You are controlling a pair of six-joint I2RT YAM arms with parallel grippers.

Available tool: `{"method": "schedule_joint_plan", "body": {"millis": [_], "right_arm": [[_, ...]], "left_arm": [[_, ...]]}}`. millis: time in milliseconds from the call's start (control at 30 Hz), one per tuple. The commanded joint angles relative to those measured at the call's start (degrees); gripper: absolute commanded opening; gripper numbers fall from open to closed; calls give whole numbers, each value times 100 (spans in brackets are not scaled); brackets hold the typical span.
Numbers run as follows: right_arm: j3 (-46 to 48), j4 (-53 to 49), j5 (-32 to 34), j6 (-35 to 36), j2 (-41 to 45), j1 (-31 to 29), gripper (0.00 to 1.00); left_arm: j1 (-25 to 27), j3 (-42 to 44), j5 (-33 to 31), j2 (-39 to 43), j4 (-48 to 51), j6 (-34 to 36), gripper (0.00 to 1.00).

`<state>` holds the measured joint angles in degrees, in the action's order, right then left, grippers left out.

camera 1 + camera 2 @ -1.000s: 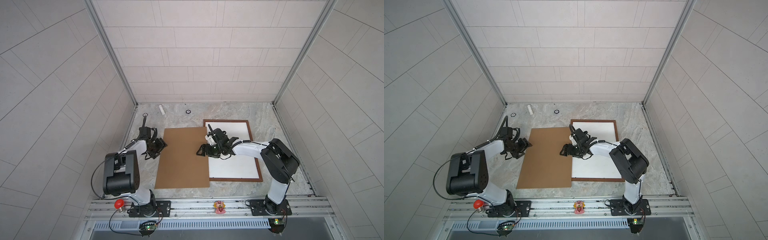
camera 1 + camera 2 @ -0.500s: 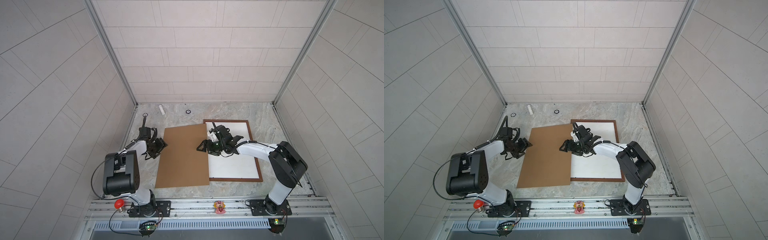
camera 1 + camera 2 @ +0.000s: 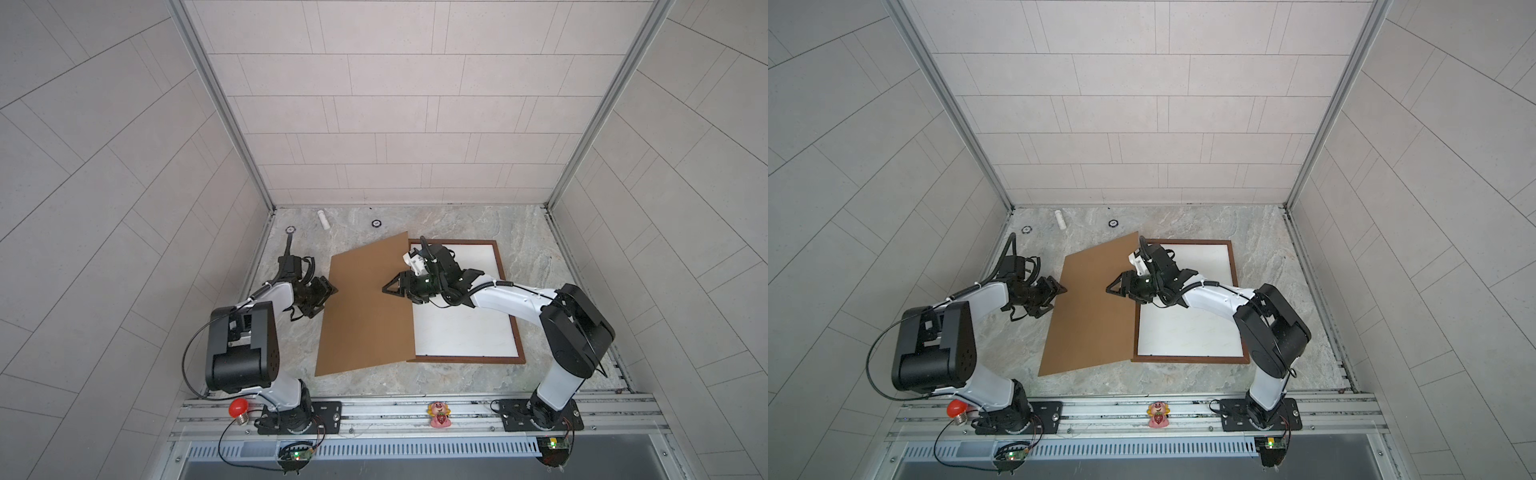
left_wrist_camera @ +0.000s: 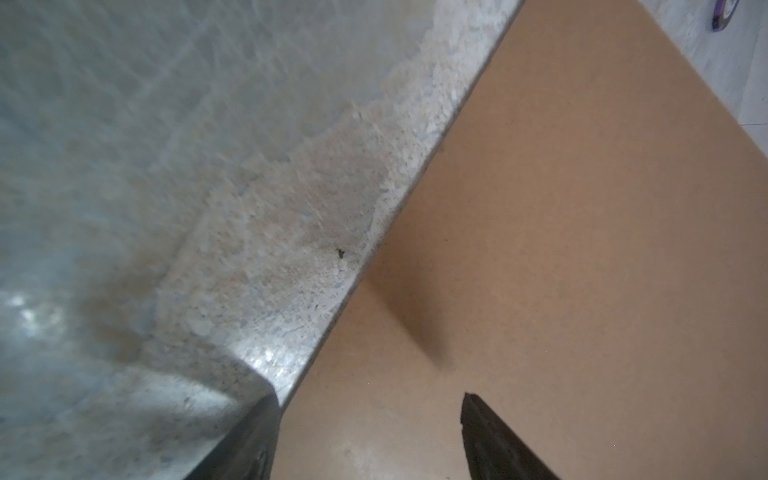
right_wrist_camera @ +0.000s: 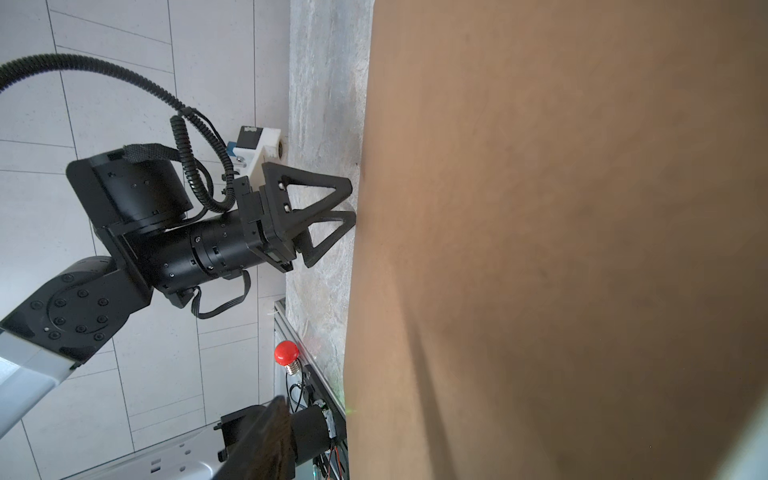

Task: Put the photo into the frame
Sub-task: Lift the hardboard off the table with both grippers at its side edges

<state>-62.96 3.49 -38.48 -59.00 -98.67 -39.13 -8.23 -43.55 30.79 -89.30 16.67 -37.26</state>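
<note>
Left fingers wide, straddling cardboard edge. Right fingers over opposite edge; spread cannot tell. Behind them, photo lies white-side-up in frame.

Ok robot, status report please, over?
Left tool open at board edge. Right tool over board, grip unclear. Photo white-side-up in frame. Board overlaps frame edge.

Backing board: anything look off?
Yes. The brown backing board is askew to the frame: its frame-side edge overlaps the frame's rail and looks lifted near the right gripper. The photo, white side up, sits square inside the frame.
</note>
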Motion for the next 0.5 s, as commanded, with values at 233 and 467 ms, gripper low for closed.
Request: {"method": "schedule_joint_plan", "body": {"millis": [233,467], "right_arm": [[-135,44,-46,56,22,-69,12],[-79,30,-28,73,90,-39,0]], "left_arm": [[55,134,248,58,686,154,74],[17,-66,333,30,887,344,74]]}}
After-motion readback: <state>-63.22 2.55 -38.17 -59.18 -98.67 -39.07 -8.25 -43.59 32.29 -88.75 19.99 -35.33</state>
